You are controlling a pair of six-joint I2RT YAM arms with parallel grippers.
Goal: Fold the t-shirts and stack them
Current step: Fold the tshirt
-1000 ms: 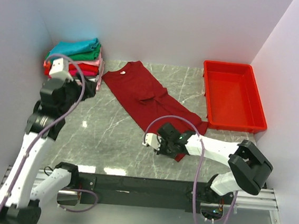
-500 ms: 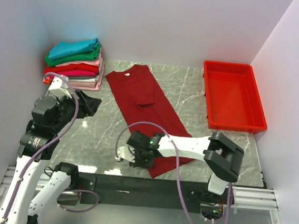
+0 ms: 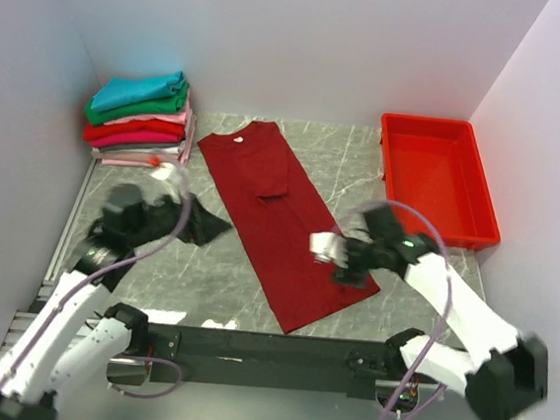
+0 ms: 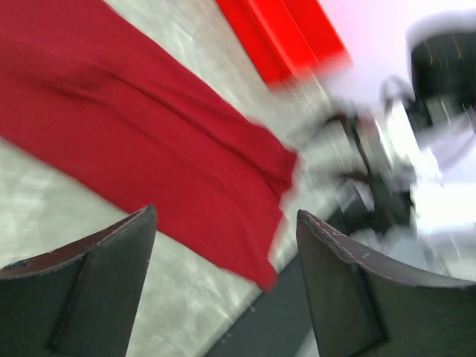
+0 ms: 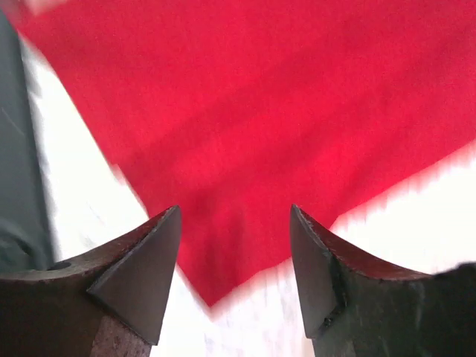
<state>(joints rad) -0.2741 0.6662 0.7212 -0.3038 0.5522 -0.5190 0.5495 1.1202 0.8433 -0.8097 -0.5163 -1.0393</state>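
The dark red t-shirt lies flat on the marble counter as a long strip. Its white neck label is toward the back wall and its lower corner is near the front edge. At the back left sits the stack of folded t-shirts, with the teal one on top and the green one beneath it. The red plastic tray stands at the right, apart from the cloth.

The left gripper hangs just beside the strip's left edge. In the wrist view its fingers are spread with nothing between them. The right gripper, blurred by motion, is over the shirt's right edge. Its fingers are also spread above the red cloth and pinch nothing.
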